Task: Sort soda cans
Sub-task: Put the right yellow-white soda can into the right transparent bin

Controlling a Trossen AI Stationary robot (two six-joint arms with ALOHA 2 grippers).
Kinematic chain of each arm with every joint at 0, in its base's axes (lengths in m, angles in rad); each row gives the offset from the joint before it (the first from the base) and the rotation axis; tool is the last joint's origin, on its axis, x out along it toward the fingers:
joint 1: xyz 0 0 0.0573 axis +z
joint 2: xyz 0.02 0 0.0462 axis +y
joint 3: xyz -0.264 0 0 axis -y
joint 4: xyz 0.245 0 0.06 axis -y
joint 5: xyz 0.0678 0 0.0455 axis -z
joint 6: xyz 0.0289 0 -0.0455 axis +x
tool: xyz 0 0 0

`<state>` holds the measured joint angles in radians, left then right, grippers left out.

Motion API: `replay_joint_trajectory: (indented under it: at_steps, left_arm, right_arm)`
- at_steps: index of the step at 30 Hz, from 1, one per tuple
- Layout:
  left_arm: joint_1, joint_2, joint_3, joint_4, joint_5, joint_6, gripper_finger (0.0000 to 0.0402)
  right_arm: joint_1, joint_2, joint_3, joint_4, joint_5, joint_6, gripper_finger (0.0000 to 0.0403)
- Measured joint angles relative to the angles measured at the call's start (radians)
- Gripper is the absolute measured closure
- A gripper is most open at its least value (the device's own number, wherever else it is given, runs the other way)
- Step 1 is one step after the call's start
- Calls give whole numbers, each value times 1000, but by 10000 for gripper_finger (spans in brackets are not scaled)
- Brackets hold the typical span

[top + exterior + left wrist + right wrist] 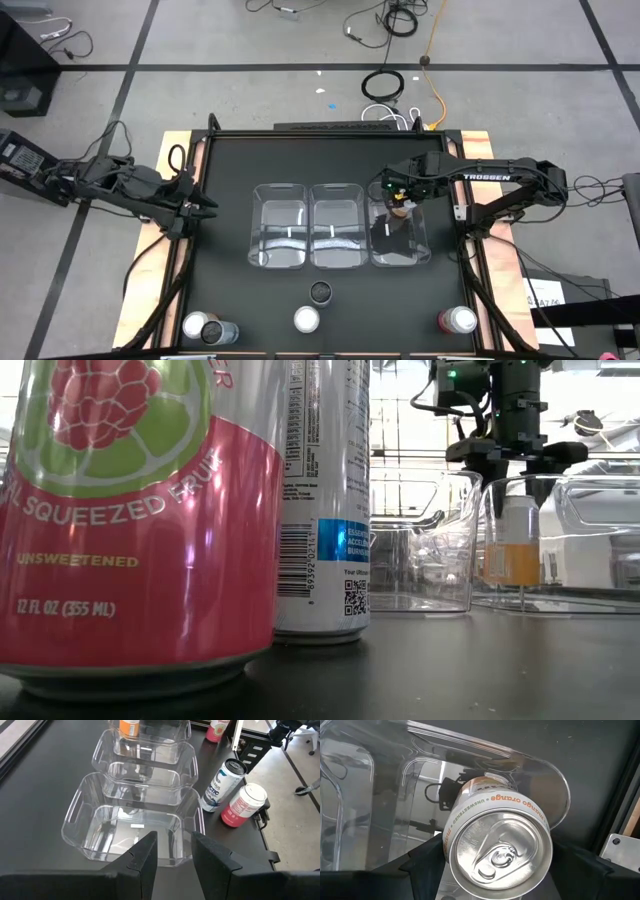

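The black bench [230, 300] carries three clear bins in a row at its centre: the left bin [279, 228], the middle bin [336, 228] and the right bin [400, 235]. The left arm waits at nine o'clock, off the bench's edge, and the left gripper [174, 851] has its fingers a narrow gap apart with nothing between them. The right gripper [398, 192] hangs over the right bin at about two o'clock, its fingers spread wide on either side of an orange can [497, 847], still open round the can's upper body. That can stands upright inside the bin, long axis vertical, pull-tab top facing up. The other cans stand upright along the six o'clock edge: a pink can [197, 325] just beside a white can [222, 332] with a black top at seven o'clock, a black-topped can [321, 292] and a silver-topped can [306, 319] near six, and a red can [458, 320] at five. A can like these probably feels stiff yet dents under a hard squeeze, smooth and somewhat slippery; gripping across the round body near the top seems safest.
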<state>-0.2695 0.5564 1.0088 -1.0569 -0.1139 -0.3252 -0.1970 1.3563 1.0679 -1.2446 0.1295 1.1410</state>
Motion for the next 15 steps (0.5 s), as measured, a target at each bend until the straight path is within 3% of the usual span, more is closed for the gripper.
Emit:
replay_joint_trajectory:
  at_steps: [10,15]
  left_arm:
    - [0,0,0,0,0,0,273]
    - [0,0,0,0,0,0,273]
  right_arm:
    - [0,0,0,0,1,-1,106]
    - [0,0,0,0,1,-1,82]
